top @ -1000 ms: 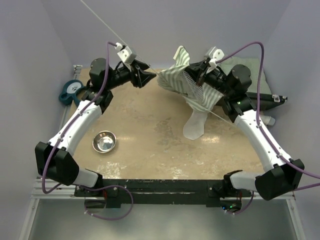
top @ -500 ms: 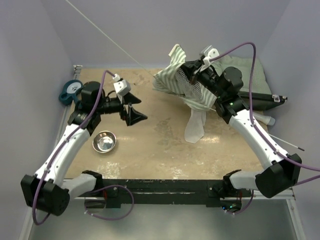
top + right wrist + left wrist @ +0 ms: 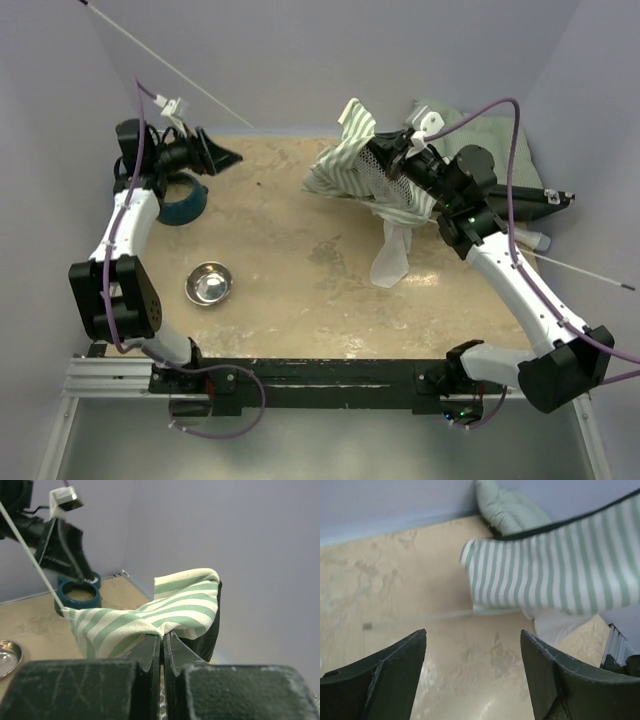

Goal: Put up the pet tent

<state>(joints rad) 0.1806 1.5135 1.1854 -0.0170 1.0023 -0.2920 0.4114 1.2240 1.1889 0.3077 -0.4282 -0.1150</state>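
The right pincer (image 3: 162, 637) is clenched on a fold of the pet tent (image 3: 345, 175), bunched and lifted over the far right of the counter (image 3: 300, 300); the left pincer (image 3: 225, 157) is released, empty, far left. The unheld thin pole (image 3: 165, 64) could slide out of the fabric, or the single pinch slip and the tent slump. Mottled beige counter, plain lilac walls (image 3: 400, 50).

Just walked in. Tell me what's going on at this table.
The right tool is shut on a fold of the striped pet tent, holding it bunched up at the far right of the table. A thin pole runs from the fabric toward the upper left. The left tool is open and empty above a teal ring at the far left. The tent is not standing yet.
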